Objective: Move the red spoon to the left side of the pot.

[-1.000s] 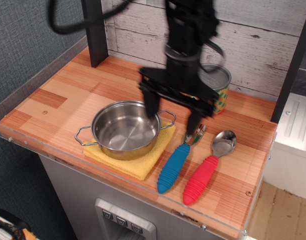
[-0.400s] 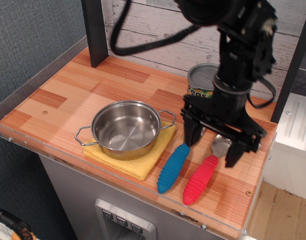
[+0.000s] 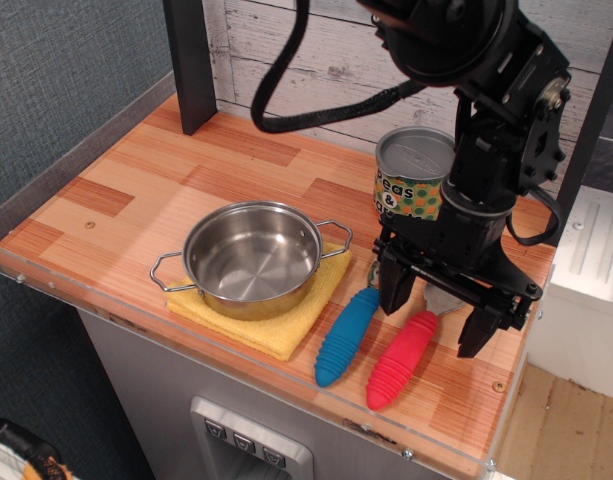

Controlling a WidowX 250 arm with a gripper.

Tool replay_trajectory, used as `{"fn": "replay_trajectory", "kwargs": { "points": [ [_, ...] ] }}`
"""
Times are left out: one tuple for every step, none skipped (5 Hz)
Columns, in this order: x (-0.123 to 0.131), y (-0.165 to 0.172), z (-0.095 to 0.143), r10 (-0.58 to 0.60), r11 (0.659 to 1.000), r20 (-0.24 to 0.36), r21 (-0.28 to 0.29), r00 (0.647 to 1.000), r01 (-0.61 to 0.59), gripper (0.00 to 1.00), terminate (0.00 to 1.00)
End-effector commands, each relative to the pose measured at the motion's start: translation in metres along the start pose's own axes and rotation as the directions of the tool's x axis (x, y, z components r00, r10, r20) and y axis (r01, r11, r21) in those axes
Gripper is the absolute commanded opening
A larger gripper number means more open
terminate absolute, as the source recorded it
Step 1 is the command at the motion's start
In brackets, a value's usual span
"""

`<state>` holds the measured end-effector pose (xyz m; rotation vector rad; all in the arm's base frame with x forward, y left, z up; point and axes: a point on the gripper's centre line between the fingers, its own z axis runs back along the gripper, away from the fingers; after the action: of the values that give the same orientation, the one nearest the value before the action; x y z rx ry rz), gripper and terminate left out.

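The red spoon lies on the wooden counter at the front right, its ribbed red handle pointing toward the front edge; its silver bowl is mostly hidden behind my gripper. The steel pot sits left of it on a yellow cloth. My gripper hangs open right over the spoon's upper end, one finger at the left of the handle's top and the other to its right. It holds nothing.
A blue-handled fork lies right beside the spoon on its left, between spoon and pot. A peas-and-carrots can stands behind my gripper. A black post rises at the back left. The counter's front edge is close.
My gripper has swung from over the pot's right rim to the right and come down over the red spoon's upper end. Spoon, fork and pot have not moved.
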<state>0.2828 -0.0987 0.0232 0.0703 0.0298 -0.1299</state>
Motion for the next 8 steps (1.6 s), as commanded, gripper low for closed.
{"fn": "replay_trajectory", "kwargs": {
  "points": [
    [0.001,-0.004,0.002,-0.018,1.0,0.042,-0.006,0.999,0.018,1.0,0.0],
    [0.0,-0.004,-0.004,-0.019,1.0,0.034,-0.015,0.999,0.02,1.0,0.0],
    [0.001,-0.002,-0.008,-0.009,1.0,0.027,-0.022,1.0,0.01,1.0,0.0],
    [0.001,-0.001,-0.011,0.001,1.0,0.024,-0.01,1.0,-0.001,0.0,0.0],
    [0.001,0.001,-0.011,0.003,1.0,0.025,-0.022,1.0,-0.002,0.0,0.0],
    [-0.001,0.005,0.002,0.013,0.999,0.058,-0.03,0.998,-0.011,0.0,0.0],
    [-0.002,0.01,0.017,0.028,0.999,0.075,-0.028,0.997,-0.026,0.0,0.0],
    [-0.005,0.016,0.031,0.042,0.998,0.099,-0.04,0.994,-0.039,0.0,0.0]
  ]
}}
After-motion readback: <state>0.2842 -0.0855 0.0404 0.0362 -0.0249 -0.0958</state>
